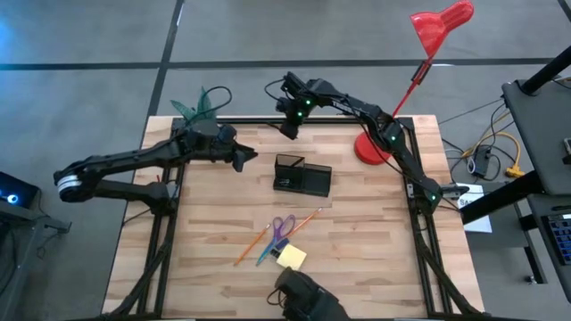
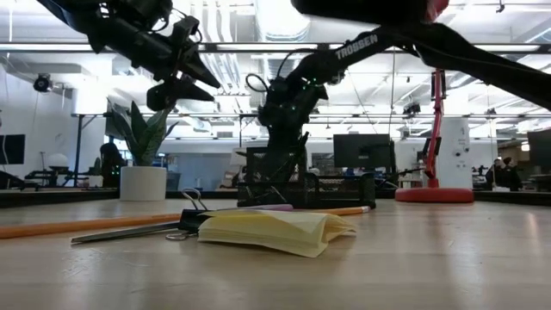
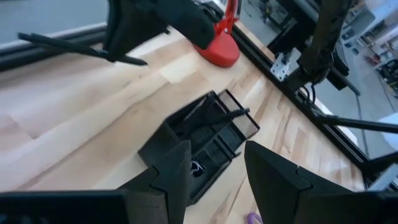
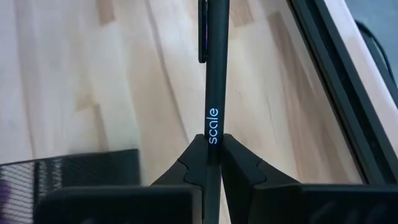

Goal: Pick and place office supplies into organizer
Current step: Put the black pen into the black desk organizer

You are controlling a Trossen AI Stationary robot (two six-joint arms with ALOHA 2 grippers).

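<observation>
right gripper [image 4: 212, 163] up near the far edge of the table, fingers pinched tight on a black pen [image 4: 215, 68] — the right wrist view gives that away, with the word "scale" printed on the barrel just above the fingertips. from above the pen shows sticking out to the left of the right gripper [image 1: 290, 127], which hangs a little beyond the organizer [image 1: 302, 176].

left gripper [image 1: 243, 158] hovers just beside the organizer's left end, fingers spread apart with nothing between them. its own wrist view looks down into the organizer [image 3: 205, 140]: black mesh, a taller part and a lower tray, a dark pen lying across inside.

near the front edge, the high view lays out the rest: purple-handled scissors [image 1: 281, 229], orange pencils [image 1: 251, 245], yellow sticky-note pad [image 1: 291, 258]. the low view adds a binder clip [image 2: 191, 215] just beside the sticky-note pad [image 2: 275, 231].

red lamp [image 1: 371, 147] and plant [image 1: 200, 105] sit at the far side.
</observation>
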